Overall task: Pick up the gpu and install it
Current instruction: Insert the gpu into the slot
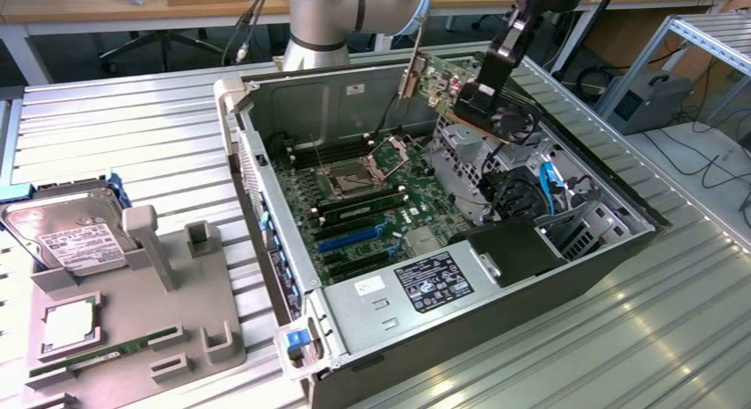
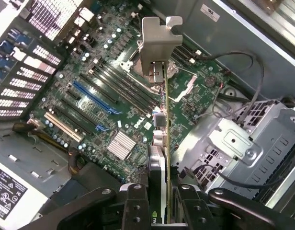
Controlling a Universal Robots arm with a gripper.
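- One slatted metal table [image 1: 129, 136] carries everything; the computer case [image 1: 505, 339] lies on its side with the panel off, presumably so the inside faces up toward the arm.
- Motherboard [image 2: 133, 122] is flat on the case floor; the long slots, including the blue slot [image 2: 92, 98], are uncovered and can be reached from above.
- Grey parts fixture [image 1: 129, 330] sits beside the case at the exterior view's left; it holds the hard drive [image 1: 69, 242] upright in a cradle, judged a staging rack; neither is touched.
- Gripper [image 2: 162, 206] has its fingers [image 2: 135, 203] clamped on the two faces of the gpu [image 2: 165, 139]; the pinch looks firm, with the card seen edge-on between them.
- The gpu hangs in the air over the far part of the case, well clear of the motherboard; it is seated in no slot.
- The grip is at the fan end, away from the metal bracket [image 2: 157, 40]; likely chosen to leave the bracket and connector edge free.
- Whether the card is lined up with any one slot cannot be told.
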